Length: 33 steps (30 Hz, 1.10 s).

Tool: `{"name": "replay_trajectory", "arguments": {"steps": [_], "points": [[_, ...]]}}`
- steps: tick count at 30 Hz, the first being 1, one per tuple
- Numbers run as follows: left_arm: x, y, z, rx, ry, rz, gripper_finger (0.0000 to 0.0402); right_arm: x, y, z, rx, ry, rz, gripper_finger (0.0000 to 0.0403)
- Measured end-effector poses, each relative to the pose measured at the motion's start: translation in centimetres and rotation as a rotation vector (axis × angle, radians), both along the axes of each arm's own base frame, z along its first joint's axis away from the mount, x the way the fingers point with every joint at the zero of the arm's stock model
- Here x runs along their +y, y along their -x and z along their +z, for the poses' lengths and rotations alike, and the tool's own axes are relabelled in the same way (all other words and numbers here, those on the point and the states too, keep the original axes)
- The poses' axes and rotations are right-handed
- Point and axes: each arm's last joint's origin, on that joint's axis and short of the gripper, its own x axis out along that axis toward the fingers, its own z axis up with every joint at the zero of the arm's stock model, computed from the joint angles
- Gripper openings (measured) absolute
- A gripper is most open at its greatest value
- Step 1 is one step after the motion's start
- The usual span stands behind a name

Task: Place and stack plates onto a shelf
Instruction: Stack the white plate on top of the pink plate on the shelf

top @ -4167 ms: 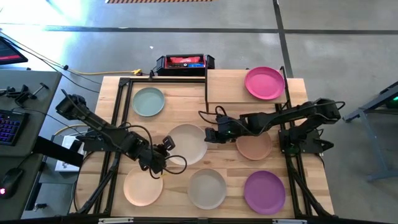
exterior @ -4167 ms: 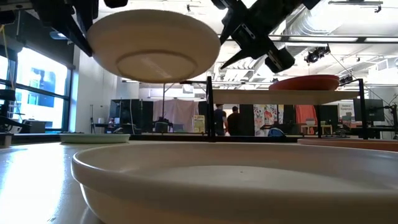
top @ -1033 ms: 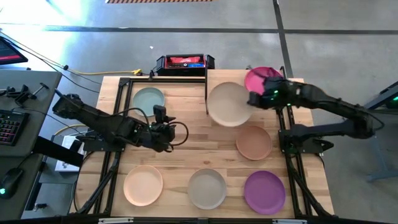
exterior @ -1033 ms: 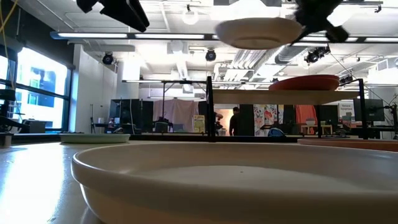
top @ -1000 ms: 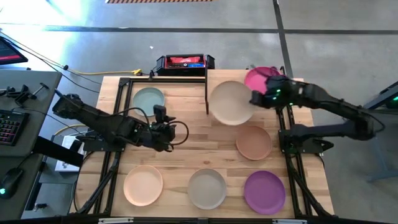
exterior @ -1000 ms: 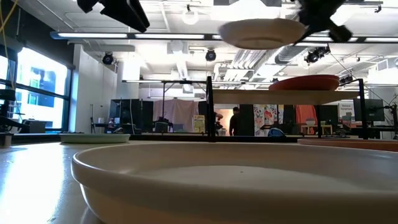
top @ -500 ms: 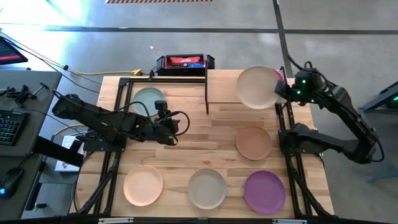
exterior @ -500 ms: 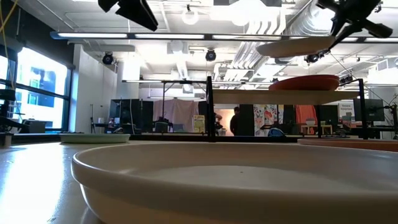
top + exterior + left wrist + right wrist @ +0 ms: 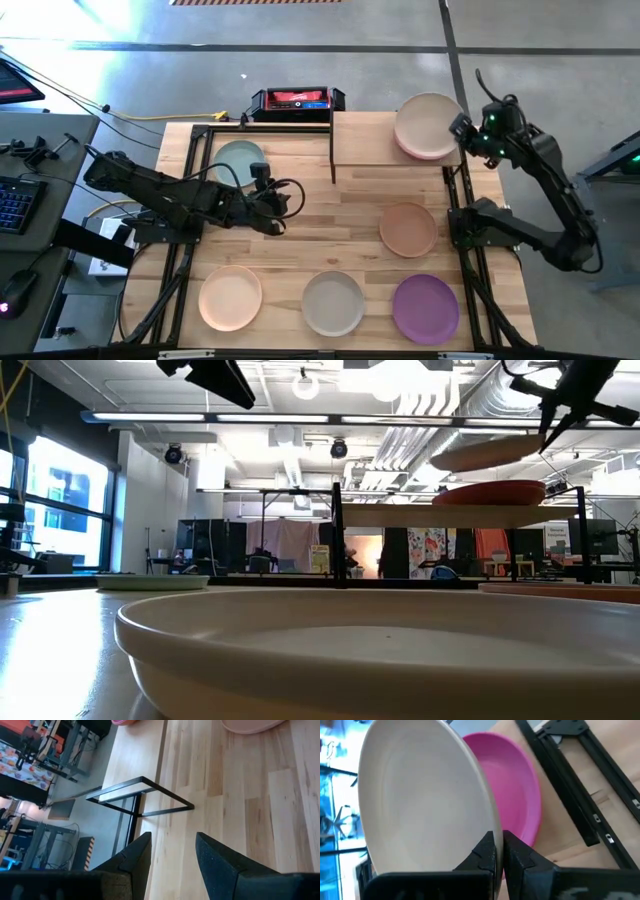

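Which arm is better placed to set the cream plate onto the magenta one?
Right. The right gripper grips the cream plate above the magenta plate on the shelf; the left gripper hovers empty mid-table.

No words, numbers or labels can be read. The red-topped black box (image 9: pixel 297 102) at the table's far edge, well off from both arms, carries pale markings, too small to make out.

We note one plate (image 9: pixel 425 122) held above another plate (image 9: pixel 412 150) on the shelf (image 9: pixel 365 140); five plates lie on the bench (image 9: pixel 320 230).
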Motion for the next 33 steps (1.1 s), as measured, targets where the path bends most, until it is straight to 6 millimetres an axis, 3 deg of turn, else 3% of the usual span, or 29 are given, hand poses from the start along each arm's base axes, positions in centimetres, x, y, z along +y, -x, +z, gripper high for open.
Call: {"name": "replay_trajectory", "arguments": {"steps": [33], "points": [[0.0, 0.0, 0.0, 0.002, -0.001, -0.001, 0.0145, -3.3, -1.7, -1.8, 0.116, -0.138, -0.006, 0.0001]]}}
